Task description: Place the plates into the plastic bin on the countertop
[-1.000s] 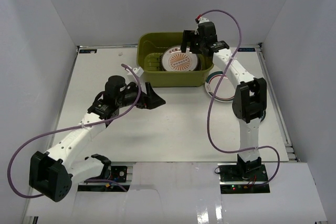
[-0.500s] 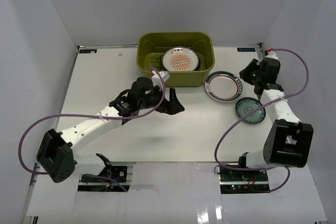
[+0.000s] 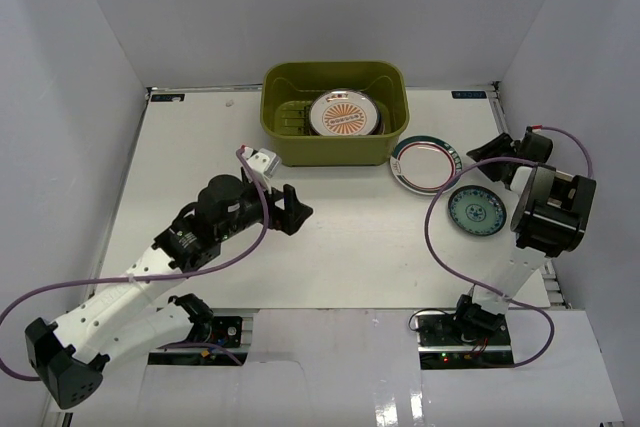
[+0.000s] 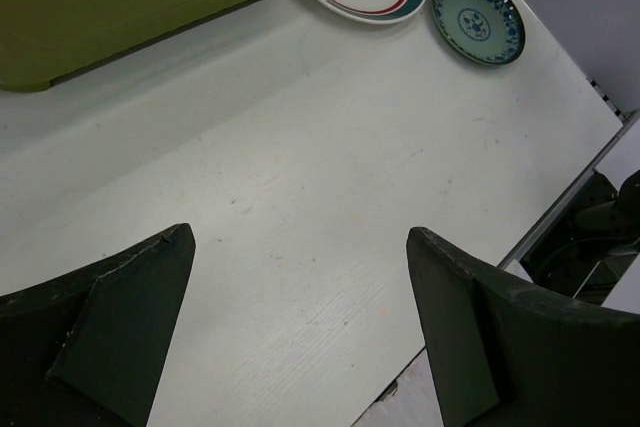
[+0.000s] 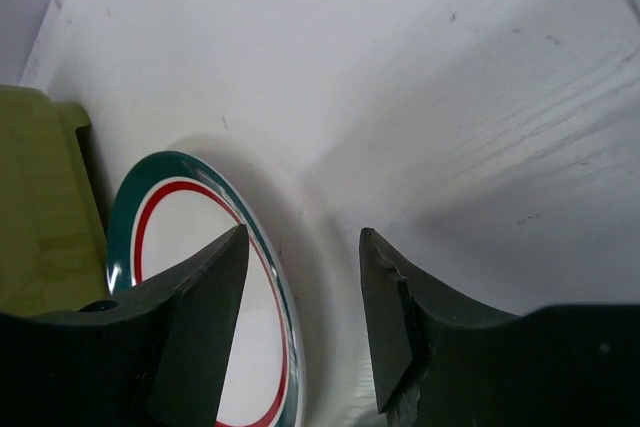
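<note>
Plates [image 3: 343,115] stacked in bin [image 3: 330,150], lower ones mostly hidden, left tool [image 4: 298,237] wide, right tool [image 5: 302,237] part open.

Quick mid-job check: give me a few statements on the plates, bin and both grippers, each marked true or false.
1. A ringed plate and a small teal plate lie on the table outside the bin. True.
2. The left gripper holds a plate. False: it is open and empty.
3. The bin is empty. False: an orange sunburst plate lies in it.
4. The right gripper is open by the ringed plate's rim. True.
</note>
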`<state>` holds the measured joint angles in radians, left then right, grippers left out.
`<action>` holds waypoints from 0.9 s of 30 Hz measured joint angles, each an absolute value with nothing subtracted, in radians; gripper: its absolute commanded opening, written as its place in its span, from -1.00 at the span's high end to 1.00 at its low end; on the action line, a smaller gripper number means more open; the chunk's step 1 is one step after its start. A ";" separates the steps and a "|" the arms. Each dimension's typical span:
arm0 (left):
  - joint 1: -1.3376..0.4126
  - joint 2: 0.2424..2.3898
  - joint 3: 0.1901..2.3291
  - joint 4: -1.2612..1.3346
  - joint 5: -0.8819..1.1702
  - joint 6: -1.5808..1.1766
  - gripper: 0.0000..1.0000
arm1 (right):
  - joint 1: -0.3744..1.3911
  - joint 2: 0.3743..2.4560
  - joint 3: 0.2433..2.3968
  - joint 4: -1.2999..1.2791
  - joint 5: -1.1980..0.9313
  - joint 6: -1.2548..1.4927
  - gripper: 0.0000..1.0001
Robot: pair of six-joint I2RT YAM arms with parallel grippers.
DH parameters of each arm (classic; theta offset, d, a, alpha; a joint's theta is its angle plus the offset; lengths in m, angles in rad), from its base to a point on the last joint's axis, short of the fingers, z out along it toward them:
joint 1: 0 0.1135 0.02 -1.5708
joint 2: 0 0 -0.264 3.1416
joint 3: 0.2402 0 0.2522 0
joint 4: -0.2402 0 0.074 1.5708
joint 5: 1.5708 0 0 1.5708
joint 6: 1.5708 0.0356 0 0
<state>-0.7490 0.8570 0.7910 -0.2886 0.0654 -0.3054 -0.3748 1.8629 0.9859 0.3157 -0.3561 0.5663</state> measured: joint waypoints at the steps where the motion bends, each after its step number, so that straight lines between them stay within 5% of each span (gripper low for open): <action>1: -0.749 0.853 0.785 -0.295 0.059 -0.302 -0.96 | -0.377 1.882 0.987 0.318 -0.370 0.565 -0.08; 9: -0.748 0.854 0.782 -0.296 0.006 -0.274 -0.96 | -0.353 1.937 0.990 0.343 -0.472 0.560 0.05; 17: -0.748 0.828 0.781 -0.308 -0.030 -0.271 -0.96 | -0.352 1.966 0.983 0.363 -0.529 0.567 0.84; 27: -0.748 0.793 0.778 -0.313 -0.074 -0.271 -0.96 | -0.353 1.674 0.883 0.338 -0.342 0.618 0.85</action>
<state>-0.7479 0.7929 0.7784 -0.3130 -0.0742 -0.2707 -0.3531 1.6745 0.8829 0.3378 -0.3416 0.6178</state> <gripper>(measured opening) 0.978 0.101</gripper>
